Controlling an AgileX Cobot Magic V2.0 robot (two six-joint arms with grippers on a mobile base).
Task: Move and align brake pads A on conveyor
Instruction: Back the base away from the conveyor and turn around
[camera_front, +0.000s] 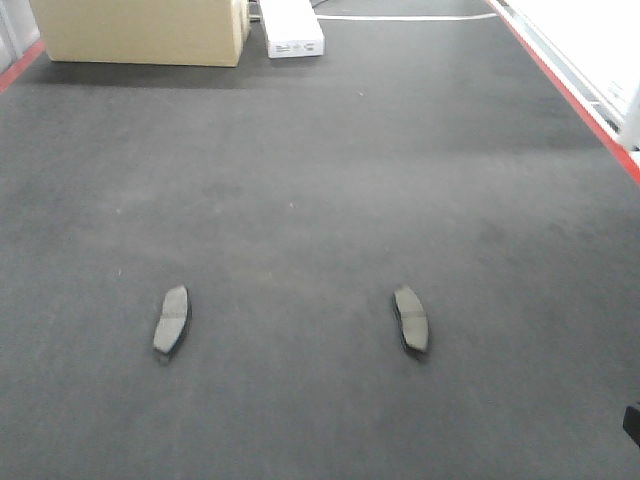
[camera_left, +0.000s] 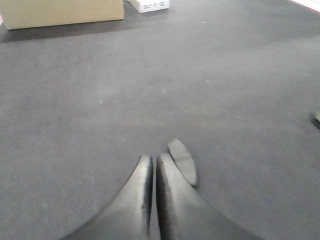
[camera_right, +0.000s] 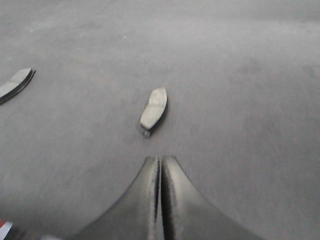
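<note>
Two dark-grey curved brake pads lie flat on the charcoal conveyor (camera_front: 320, 180), both lengthwise. The left brake pad (camera_front: 172, 319) also shows in the left wrist view (camera_left: 182, 161), just right of my left gripper (camera_left: 155, 159), whose fingers are shut with nothing between them. The right brake pad (camera_front: 411, 317) lies a short way ahead of my right gripper (camera_right: 160, 160), also shut and empty, in the right wrist view (camera_right: 153, 108). The left pad's edge appears there too (camera_right: 15, 83). Neither gripper touches a pad.
A cardboard box (camera_front: 140, 30) and a white box (camera_front: 292, 28) stand at the belt's far end. Red strips (camera_front: 570, 95) run along the belt's sides. A dark part (camera_front: 632, 422) pokes in at the lower right edge.
</note>
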